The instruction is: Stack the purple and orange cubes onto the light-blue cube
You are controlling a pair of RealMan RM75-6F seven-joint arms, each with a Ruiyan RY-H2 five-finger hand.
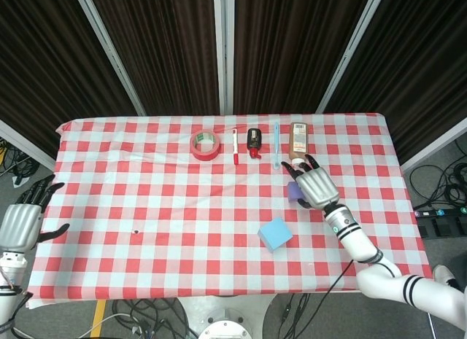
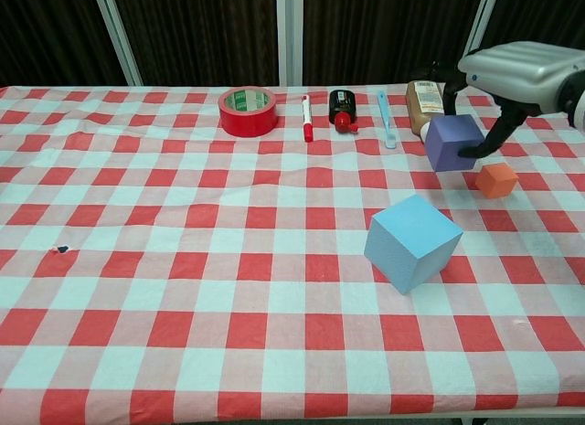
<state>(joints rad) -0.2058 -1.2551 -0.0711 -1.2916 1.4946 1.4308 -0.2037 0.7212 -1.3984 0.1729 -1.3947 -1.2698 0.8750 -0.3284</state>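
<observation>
Landmark: light-blue cube (image 2: 412,241), which sat on the red-and-white checked tablecloth (image 2: 183,260), tilted with one corner toward the camera in the chest view.
Right hand: right hand (image 2: 515,71) was raised above the cloth, beyond and to the right of the light-blue cube, fingers closed around the purple cube.
Purple cube: purple cube (image 2: 453,143) was held clear of the table in that hand, up and behind the light-blue cube, not touching it; in the head view (image 1: 294,190) it was mostly hidden under the hand.
Orange cube: orange cube (image 2: 496,180) lay on the cloth, behind and to the right of the light-blue cube, well apart from it and below the raised hand.
Left hand: left hand (image 1: 24,221) hung off the table's edge, far left of the light-blue cube, fingers apart and holding nothing.
Back row, far beyond the light-blue cube, left to right: red tape roll (image 2: 248,111); red marker (image 2: 307,118); small black bottle with red tip (image 2: 343,110); light-blue toothbrush (image 2: 388,120); brown bottle (image 2: 422,104), lying flat just behind the held cube.
</observation>
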